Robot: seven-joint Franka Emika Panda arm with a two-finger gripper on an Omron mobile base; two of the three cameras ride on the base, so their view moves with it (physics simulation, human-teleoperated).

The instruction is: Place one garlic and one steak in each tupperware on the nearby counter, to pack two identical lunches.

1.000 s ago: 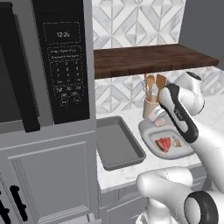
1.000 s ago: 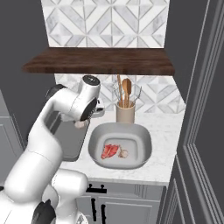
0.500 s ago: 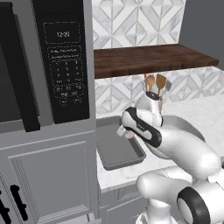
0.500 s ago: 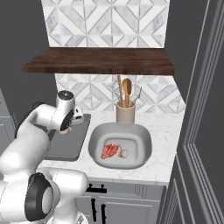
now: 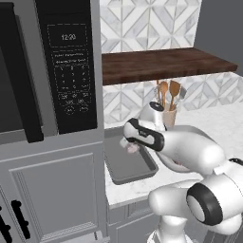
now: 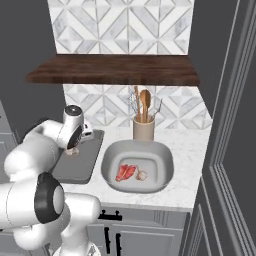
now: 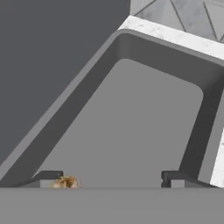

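Observation:
My gripper (image 7: pixel 112 178) is open low over the flat rectangular tupperware (image 7: pixel 131 122), its fingertips (image 7: pixel 50 177) wide apart. A small beige garlic (image 7: pixel 65 182) lies on the tray floor right by one fingertip, not gripped. From the right base view the gripper (image 6: pixel 75 146) hangs over the tray's (image 6: pixel 82 167) far end with the garlic (image 6: pixel 73 151) just below it. The rounded-square tupperware (image 6: pixel 165 155) holds a red steak (image 6: pixel 126 172) and a second garlic (image 6: pixel 142 175). In the left base view the gripper (image 5: pixel 130 144) sits above the tray (image 5: pixel 137 171).
A beige utensil cup (image 6: pixel 143 131) with wooden spoons stands behind the dish. A dark wooden shelf (image 6: pixel 115 75) hangs above the white counter (image 6: pixel 192 150). A tall oven column with a black panel (image 5: pixel 71 71) borders the tray's left side.
The arm swung left from above the rounded dish to the rectangular tray. The gripper then opened, leaving the garlic in the tray.

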